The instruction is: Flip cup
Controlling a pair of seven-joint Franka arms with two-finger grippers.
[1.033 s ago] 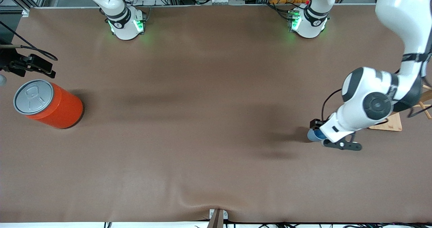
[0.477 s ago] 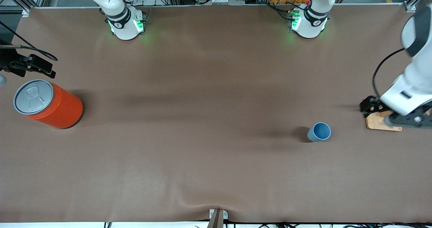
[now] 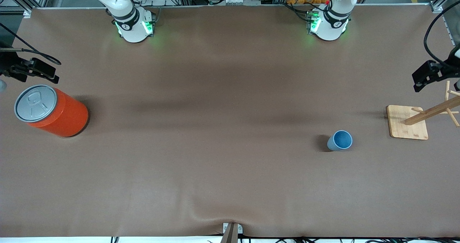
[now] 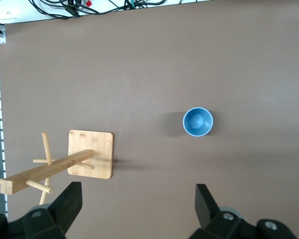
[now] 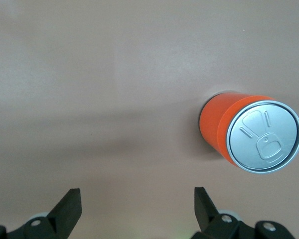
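The light-blue cup [image 3: 339,140] stands upright on the brown table, mouth up, with nothing touching it. It also shows in the left wrist view [image 4: 198,122], deeper blue inside. My left gripper [image 4: 138,196] is open and empty, high over bare table at the left arm's end, well apart from the cup. Only the left arm's black wrist part [image 3: 427,74] shows at the front view's edge. My right gripper [image 5: 138,199] is open and empty, waiting high over the table at the right arm's end.
A big orange can [image 3: 54,111] with a grey pull-tab lid stands at the right arm's end, also in the right wrist view [image 5: 249,134]. A wooden peg rack on a square base [image 3: 408,122] stands at the left arm's end, beside the cup [image 4: 89,154].
The left arm has drawn away from the cup and risen, moving toward the left arm's end of the table past the rack. The cup stays upright in place. The right arm has not moved.
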